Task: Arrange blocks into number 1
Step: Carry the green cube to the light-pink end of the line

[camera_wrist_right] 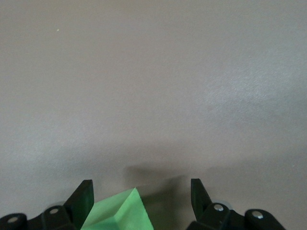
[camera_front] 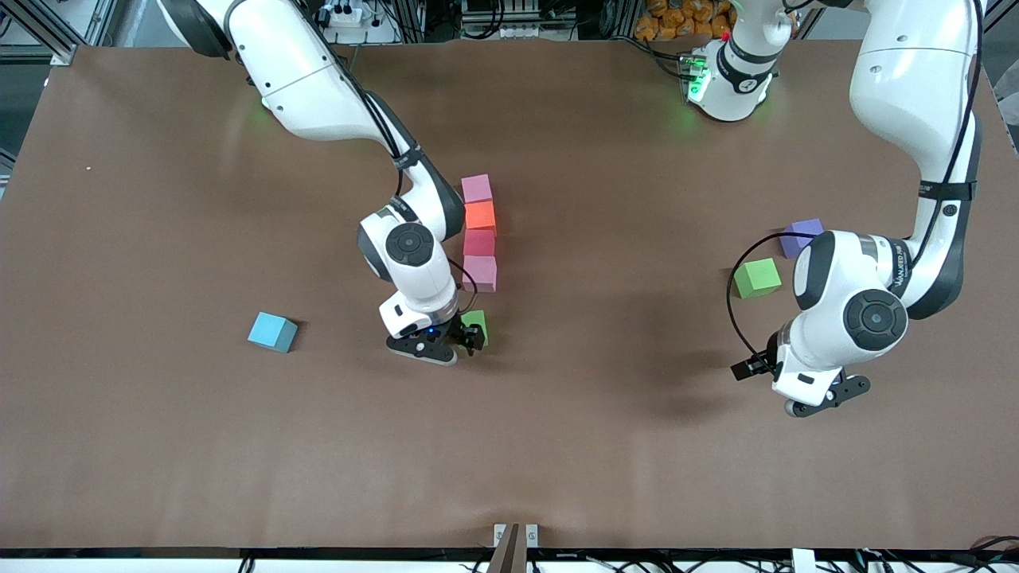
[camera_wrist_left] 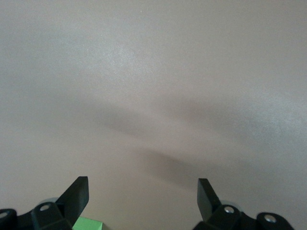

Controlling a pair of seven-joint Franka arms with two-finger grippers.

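Note:
Four blocks form a column at mid-table: pink (camera_front: 476,189), orange (camera_front: 480,215), red (camera_front: 479,242) and light pink (camera_front: 480,273). A green block (camera_front: 475,323) lies just nearer the camera than the light pink one, with a small gap between them. My right gripper (camera_front: 470,337) is down around this green block (camera_wrist_right: 120,213), open (camera_wrist_right: 141,191); the block is turned cornerwise and sits against one finger. My left gripper (camera_front: 824,396) waits open (camera_wrist_left: 143,189) over bare table at the left arm's end. A second green block (camera_front: 756,278), whose corner (camera_wrist_left: 87,224) shows, and a purple block (camera_front: 801,236) lie beside that arm.
A light blue block (camera_front: 271,332) lies alone toward the right arm's end of the brown table (camera_front: 605,446). The right arm's elbow hangs beside the column of blocks.

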